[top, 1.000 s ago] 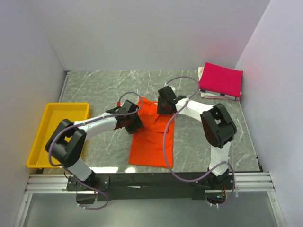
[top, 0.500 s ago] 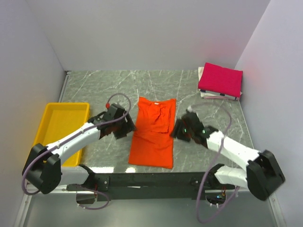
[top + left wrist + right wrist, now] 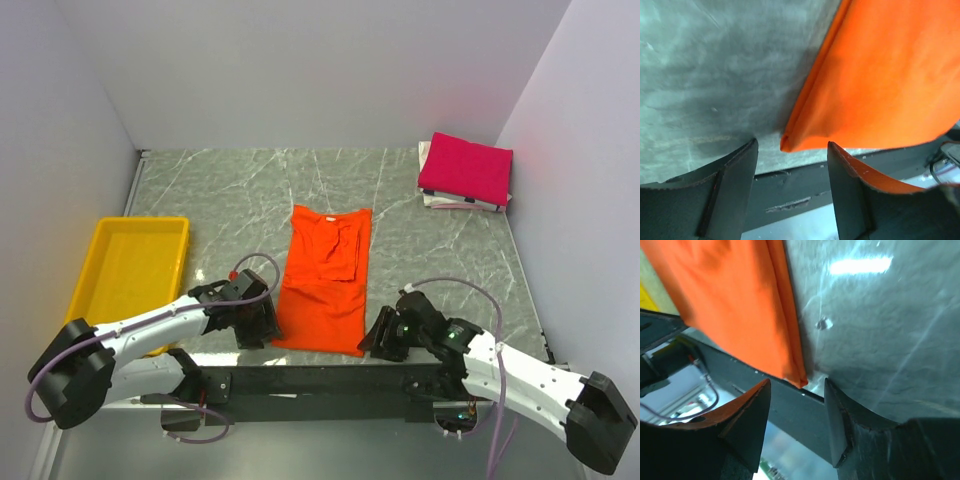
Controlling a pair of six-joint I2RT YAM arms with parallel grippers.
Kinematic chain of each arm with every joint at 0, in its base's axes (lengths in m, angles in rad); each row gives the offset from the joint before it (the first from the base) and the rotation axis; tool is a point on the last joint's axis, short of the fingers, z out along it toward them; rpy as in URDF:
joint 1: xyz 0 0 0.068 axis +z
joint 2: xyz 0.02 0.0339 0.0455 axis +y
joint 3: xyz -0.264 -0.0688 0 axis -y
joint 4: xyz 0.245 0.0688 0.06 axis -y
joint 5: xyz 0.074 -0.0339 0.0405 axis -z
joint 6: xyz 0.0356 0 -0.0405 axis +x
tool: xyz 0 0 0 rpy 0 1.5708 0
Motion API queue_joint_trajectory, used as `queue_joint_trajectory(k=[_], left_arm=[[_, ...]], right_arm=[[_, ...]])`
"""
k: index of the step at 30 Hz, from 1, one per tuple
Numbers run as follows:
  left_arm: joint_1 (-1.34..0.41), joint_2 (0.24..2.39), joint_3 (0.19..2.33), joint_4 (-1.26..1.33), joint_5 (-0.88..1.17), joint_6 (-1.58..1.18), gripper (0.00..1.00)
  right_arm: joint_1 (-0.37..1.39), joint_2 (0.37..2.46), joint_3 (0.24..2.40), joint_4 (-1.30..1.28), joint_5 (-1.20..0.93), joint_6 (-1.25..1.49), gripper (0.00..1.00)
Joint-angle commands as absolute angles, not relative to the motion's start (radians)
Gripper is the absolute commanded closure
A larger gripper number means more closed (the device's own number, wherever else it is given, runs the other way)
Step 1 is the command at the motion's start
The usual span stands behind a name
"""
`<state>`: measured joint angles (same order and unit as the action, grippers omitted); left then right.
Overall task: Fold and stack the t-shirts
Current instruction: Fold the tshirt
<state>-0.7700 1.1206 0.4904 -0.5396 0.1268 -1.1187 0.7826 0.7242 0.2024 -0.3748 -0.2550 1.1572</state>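
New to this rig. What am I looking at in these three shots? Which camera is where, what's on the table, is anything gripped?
Two white robot arms are bolted at the near edge of a marble-patterned table. The wide picture comes from a fixed camera above and behind them, so their bases sit at the bottom. The other two come from cameras on the wrists. The dark wedges at the bottom of each are that arm's own fingers.

On the table lie an orange t-shirt, folded into a long strip in the middle, a magenta t-shirt, folded at the far right corner, and a yellow tray on the left.

The left gripper and right gripper are both open, low at the strip's two near corners. Nothing is gripped yet.
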Motion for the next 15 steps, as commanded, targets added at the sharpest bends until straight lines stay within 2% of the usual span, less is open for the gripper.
queue_joint_trajectory(k=[1,15], left_arm=[[-0.787,1.1,0.457,-0.548,0.155,-1.147,0.36],[-0.785,1.114,0.44,-0.522,0.114,-1.134,0.44]], right_arm=[[0.816,0.709,0.157,-0.333,-0.305,1.275,0.46],[0.873,0.601,0.051,-0.315,-0.267,1.453,0.5]])
